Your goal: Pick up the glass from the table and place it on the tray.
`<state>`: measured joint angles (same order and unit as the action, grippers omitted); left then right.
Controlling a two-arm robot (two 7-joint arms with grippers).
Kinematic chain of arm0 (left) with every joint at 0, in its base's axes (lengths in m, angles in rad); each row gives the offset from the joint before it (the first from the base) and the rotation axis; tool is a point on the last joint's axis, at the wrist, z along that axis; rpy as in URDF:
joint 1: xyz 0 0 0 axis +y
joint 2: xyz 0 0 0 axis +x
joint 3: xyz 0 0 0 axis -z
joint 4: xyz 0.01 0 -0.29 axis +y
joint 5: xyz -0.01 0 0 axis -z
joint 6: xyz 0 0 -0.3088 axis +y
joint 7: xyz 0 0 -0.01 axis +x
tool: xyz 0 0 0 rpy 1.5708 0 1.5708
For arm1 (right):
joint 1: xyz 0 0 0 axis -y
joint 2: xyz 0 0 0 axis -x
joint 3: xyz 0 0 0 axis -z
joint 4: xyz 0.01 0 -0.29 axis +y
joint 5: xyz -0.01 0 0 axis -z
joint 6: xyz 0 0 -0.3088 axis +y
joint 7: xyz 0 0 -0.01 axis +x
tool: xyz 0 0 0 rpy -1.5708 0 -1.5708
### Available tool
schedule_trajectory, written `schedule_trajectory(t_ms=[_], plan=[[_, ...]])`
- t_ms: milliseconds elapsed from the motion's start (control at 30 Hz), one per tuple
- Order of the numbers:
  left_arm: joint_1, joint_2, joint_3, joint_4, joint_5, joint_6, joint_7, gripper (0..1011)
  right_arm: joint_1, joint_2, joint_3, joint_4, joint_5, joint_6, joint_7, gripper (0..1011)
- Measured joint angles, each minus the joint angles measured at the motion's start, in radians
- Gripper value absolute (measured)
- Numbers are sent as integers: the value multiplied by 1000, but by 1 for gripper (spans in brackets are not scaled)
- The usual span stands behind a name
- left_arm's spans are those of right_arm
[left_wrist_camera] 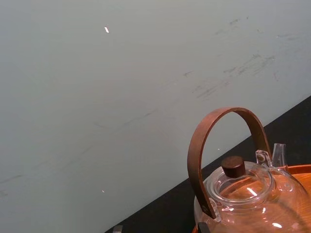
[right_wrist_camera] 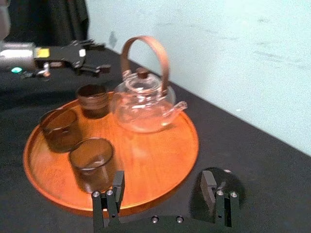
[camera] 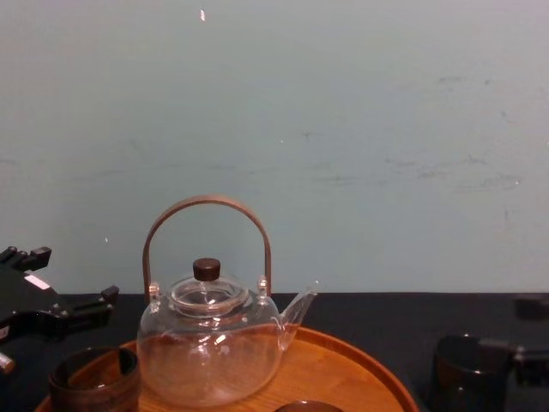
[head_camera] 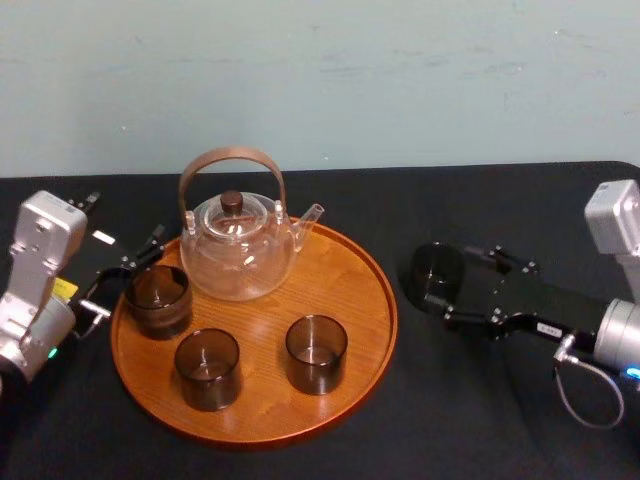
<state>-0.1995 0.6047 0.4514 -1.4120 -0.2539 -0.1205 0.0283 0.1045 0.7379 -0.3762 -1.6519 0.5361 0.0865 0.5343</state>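
The glass [head_camera: 437, 270] stands on the black-clothed table [head_camera: 480, 420], just off the rim of the tray [head_camera: 345, 265] at about 3 o'clock, not yet lifted. The right gripper [right_wrist_camera: 164, 187] is held up beside it, fingers spread wide. The glass sits by one finger rather than centred, so a grasp likely needs realigning. The left gripper [head_camera: 125, 275], also spread, waits at the tray's 9 o'clock. The teapot [head_camera: 240, 245] at 12 o'clock and three glasses [head_camera: 316, 353] leave bare wood nearest the right arm. A pale blue-green wall [head_camera: 400, 80] backs the table.
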Motion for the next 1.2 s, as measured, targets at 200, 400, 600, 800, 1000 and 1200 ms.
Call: schedule_trajectory(t_ms=[200,400,600,800,1000,1200], plan=[[0,0,0,0,0,0,0,1001,-27,2,49,-15,10,-8,-32,1002],[0,0,0,0,0,0,0,1001,-51,-4,97,-23,16,-5,-68,1002],[0,0,0,0,0,0,0,1001,-51,-14,112,-12,17,43,-86,1002],[0,0,0,0,0,0,0,1001,-29,-27,101,20,23,123,-97,1002],[0,0,0,0,0,0,0,1001,-11,-36,86,48,23,154,-99,1002],[0,0,0,0,0,0,0,1001,10,-43,69,75,17,166,-92,1002]])
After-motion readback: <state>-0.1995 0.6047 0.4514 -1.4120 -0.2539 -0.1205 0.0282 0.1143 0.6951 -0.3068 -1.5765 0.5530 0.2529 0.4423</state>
